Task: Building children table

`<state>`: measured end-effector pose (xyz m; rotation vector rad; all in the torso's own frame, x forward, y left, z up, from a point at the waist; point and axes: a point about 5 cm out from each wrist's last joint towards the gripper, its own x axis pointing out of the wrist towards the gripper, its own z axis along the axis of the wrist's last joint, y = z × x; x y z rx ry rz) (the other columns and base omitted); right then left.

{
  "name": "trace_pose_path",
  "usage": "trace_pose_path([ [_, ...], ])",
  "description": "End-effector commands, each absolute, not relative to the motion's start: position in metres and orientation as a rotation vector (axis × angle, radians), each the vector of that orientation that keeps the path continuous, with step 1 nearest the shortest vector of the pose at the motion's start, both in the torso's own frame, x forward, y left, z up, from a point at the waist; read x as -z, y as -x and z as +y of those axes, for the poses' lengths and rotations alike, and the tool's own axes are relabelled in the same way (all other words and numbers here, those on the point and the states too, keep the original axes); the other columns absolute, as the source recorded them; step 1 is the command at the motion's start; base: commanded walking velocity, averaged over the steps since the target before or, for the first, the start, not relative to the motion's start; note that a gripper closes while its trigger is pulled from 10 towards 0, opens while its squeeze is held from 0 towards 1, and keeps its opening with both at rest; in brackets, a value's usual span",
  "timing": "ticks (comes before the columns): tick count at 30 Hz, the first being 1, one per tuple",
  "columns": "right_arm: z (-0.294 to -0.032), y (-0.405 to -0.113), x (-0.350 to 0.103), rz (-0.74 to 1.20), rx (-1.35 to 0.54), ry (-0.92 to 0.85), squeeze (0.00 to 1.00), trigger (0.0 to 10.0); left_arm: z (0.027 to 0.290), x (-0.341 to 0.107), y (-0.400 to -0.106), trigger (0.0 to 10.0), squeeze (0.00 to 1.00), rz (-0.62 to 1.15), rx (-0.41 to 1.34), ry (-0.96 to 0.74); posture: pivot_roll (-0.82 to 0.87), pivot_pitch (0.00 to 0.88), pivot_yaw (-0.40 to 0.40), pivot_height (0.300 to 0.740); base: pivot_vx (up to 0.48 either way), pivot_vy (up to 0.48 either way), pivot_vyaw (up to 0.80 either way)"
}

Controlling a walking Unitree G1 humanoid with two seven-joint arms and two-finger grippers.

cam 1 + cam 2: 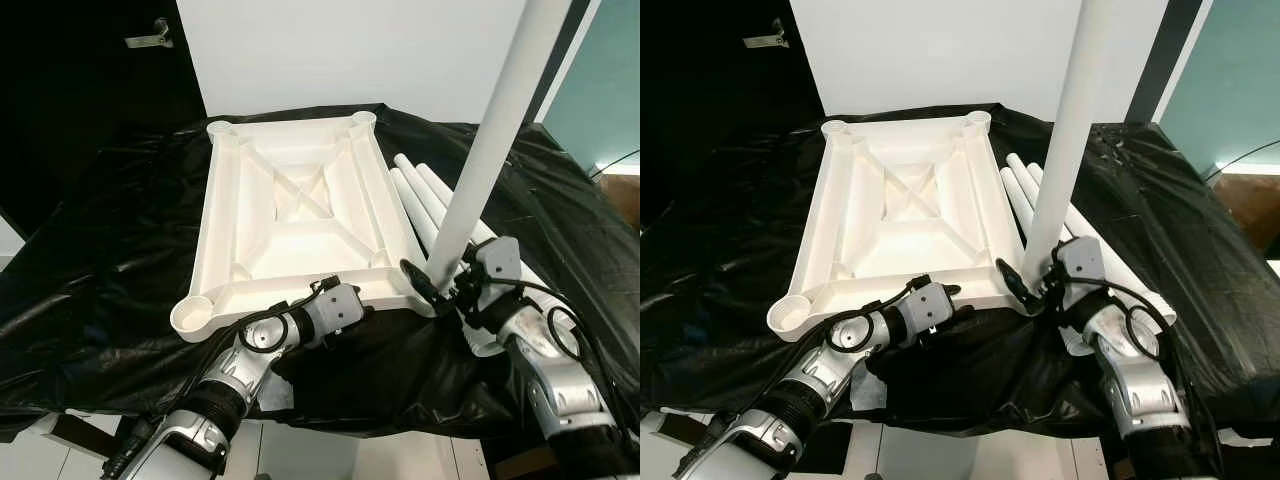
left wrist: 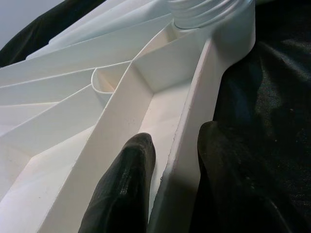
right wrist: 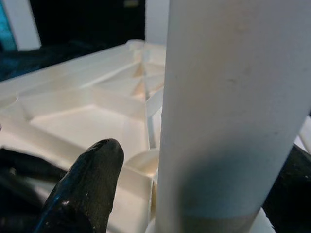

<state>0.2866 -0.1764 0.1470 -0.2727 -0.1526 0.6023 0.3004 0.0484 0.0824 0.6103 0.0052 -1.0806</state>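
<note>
The white plastic table top (image 1: 300, 240) lies upside down on a black cloth, ribs and corner sockets facing up. My left gripper (image 1: 350, 305) is at its near edge. In the left wrist view its fingers (image 2: 126, 184) stand one on each side of the rim wall (image 2: 187, 131), clamped on it. A long white leg (image 1: 490, 150) stands nearly upright with its foot at the near right corner socket. My right gripper (image 1: 432, 282) grips it low down, and the leg (image 3: 233, 107) sits between the two black fingers (image 3: 87, 184). The near left socket (image 1: 192, 312) holds nothing.
Several spare white legs (image 1: 425, 195) lie side by side on the cloth to the right of the table top. The black cloth (image 1: 120, 250) covers the whole work surface and drapes over its front edge. A white wall rises behind, and a dark door with a handle (image 1: 150, 40) is at the back left.
</note>
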Motion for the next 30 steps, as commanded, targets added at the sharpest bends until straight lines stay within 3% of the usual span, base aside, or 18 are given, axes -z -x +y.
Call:
trace_pose_path([
  [1, -0.176, -0.286, -0.14, -0.101, -0.656, 0.258, 0.0, 10.0, 0.056, -0.051, -0.288, 10.0, 0.0, 0.178, 1.117, -0.614, -0.07, 0.017, -0.013, 0.74, 0.0, 0.0, 0.0],
  [9, -0.18, -0.279, -0.134, 0.006, -0.824, 0.279, 0.0, 10.0, 0.058, -0.051, -0.29, 10.0, 0.0, 0.18, 1.11, -0.619, -0.07, 0.014, -0.01, 0.74, 0.0, 0.0, 0.0],
  [27, -0.175, -0.273, -0.113, 0.097, -0.869, 0.239, 0.0, 9.8, 0.059, -0.051, -0.291, 10.0, 0.0, 0.18, 1.115, -0.629, -0.06, 0.008, -0.007, 0.74, 0.0, 0.0, 0.0],
  [28, -0.174, -0.272, -0.111, 0.105, -0.877, 0.235, 0.0, 4.8, 0.06, -0.051, -0.291, 10.0, 0.0, 0.18, 1.114, -0.63, -0.06, 0.008, -0.007, 0.74, 0.0, 0.0, 0.0],
  [29, -0.174, -0.272, -0.111, 0.105, -0.877, 0.235, 0.0, 4.8, 0.06, -0.051, -0.291, 10.0, 0.0, 0.18, 1.114, -0.63, -0.06, 0.008, -0.007, 0.74, 0.0, 0.0, 0.0],
  [30, -0.174, -0.271, -0.11, 0.109, -0.882, 0.231, 0.0, 0.0, 0.061, -0.051, -0.291, 10.0, 0.0, 0.181, 1.113, -0.632, -0.06, 0.007, -0.007, 0.74, 0.0, 0.0, 0.0],
])
